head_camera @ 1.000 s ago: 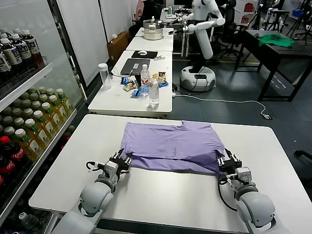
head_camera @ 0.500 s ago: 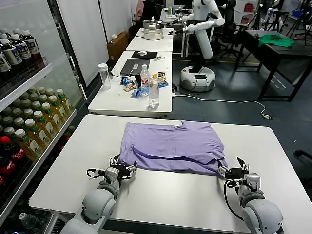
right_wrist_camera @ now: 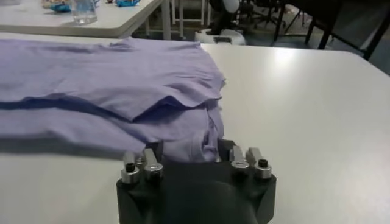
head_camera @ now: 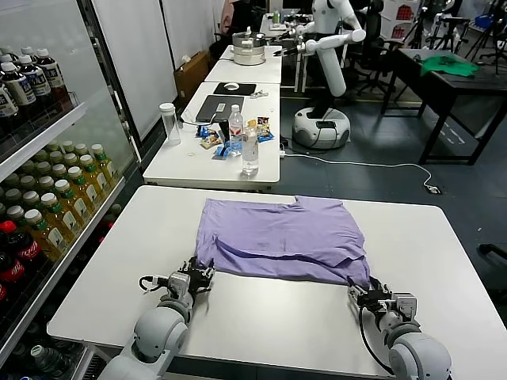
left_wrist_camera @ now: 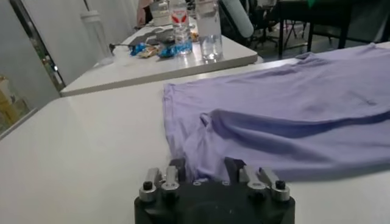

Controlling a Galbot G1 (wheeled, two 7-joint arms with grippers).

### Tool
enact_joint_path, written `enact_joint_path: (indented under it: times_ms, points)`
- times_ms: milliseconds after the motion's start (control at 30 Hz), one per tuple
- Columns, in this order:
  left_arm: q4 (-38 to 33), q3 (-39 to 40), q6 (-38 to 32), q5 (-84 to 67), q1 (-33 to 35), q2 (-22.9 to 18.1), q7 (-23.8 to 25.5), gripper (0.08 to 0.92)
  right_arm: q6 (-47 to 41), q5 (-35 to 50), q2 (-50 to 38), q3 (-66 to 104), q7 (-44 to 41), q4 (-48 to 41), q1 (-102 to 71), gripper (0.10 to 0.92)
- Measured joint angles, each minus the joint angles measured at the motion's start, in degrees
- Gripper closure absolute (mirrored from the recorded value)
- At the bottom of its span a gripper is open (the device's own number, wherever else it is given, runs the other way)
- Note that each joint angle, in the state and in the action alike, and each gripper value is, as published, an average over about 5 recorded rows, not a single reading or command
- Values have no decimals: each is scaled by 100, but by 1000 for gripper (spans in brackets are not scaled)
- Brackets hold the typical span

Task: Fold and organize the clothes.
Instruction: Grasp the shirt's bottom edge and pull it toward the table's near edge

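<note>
Grey arms, blk tools (head_camera: 192,279), silver screws

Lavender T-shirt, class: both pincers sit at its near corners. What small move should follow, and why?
Probably close fully on the near corners: the left pincer and right pincer already straddle the lavender T-shirt hem, which lies flat on the white table.

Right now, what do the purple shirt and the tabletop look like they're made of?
Purple shirt: soft matte knit, probably cotton; it drapes limply and creases at the fold. Tabletop: smooth white hard surface, likely laminate; it shows a faint sheen.
</note>
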Motion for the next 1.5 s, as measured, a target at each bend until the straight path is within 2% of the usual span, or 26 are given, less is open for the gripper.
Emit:
enact_joint_path:
  times_ms: [233,333,400,733,1333,1500]
  points:
    - [12,-48,-64,-170,25,67,68,849,-21,46,-65,78,-40,54,-59,819]
    - [6,-75,-82,-243,48,88,91,889,-31,52,-81,118,-51,110,-107,888]
    - [-19,-97,-91,-289,80,104,100,892,-35,43,-85,151,-56,163,-154,905]
    - [-555,-279,-46,-339,536,183,79,892,-30,-89,-94,436,-99,708,-762,906]
    - [-2289,-726,74,40,2540,331,93,892,79,-918,232,1078,-197,2237,-3075,903]
    - [-2578,-847,110,101,2876,411,127,852,115,-1055,241,1212,-222,2516,-3369,806]
